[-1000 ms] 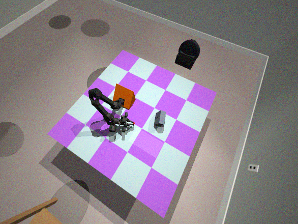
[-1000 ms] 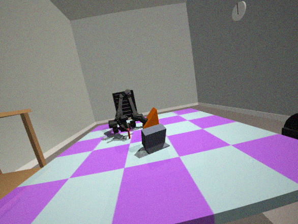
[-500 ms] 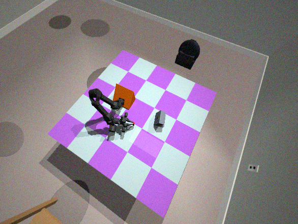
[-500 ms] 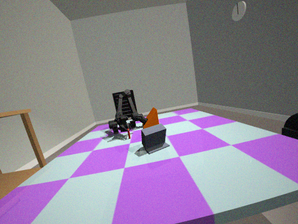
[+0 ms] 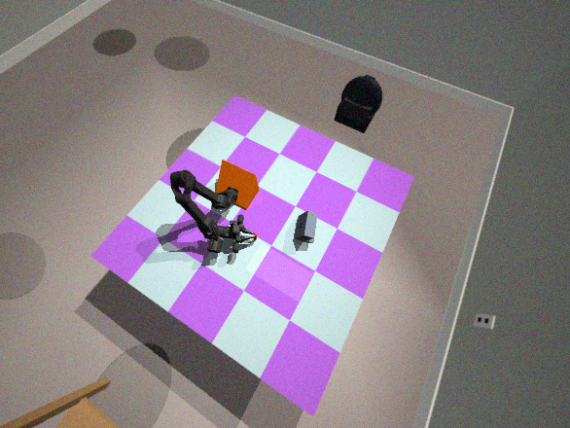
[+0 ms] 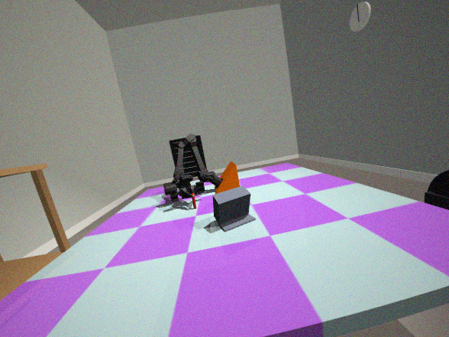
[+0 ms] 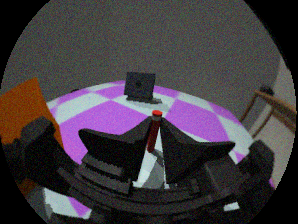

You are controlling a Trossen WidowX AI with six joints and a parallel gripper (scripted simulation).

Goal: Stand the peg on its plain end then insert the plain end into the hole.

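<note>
Grey walls; round clock up high; wooden furniture.

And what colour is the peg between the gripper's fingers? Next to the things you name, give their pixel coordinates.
Red (image 6: pixel 195 201) (image 7: pixel 154 131), best seen in the wrist view.

- You're looking at a plain room, its exact kind unclear.
- You have grey walls with pale baseboards, a wall clock and a power outlet.
- Your robot arm works on a checkered tabletop.
</note>
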